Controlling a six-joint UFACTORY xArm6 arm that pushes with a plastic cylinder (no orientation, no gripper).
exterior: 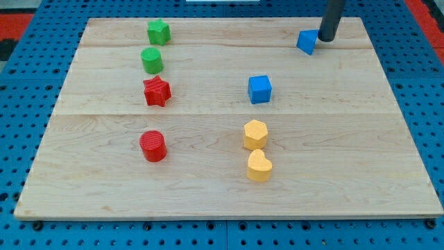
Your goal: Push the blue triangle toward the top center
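The blue triangle [306,41] lies on the wooden board [229,180] near the view's top right. My tip [326,38] stands just to the right of it, touching or nearly touching its right side. The dark rod rises from there out of the view's top.
A blue cube [259,89] sits right of centre. A yellow hexagon [255,134] and a yellow heart [259,167] lie below it. On the left, from top down: a green star [158,32], a green cylinder [152,60], a red star [157,92], a red cylinder [152,146].
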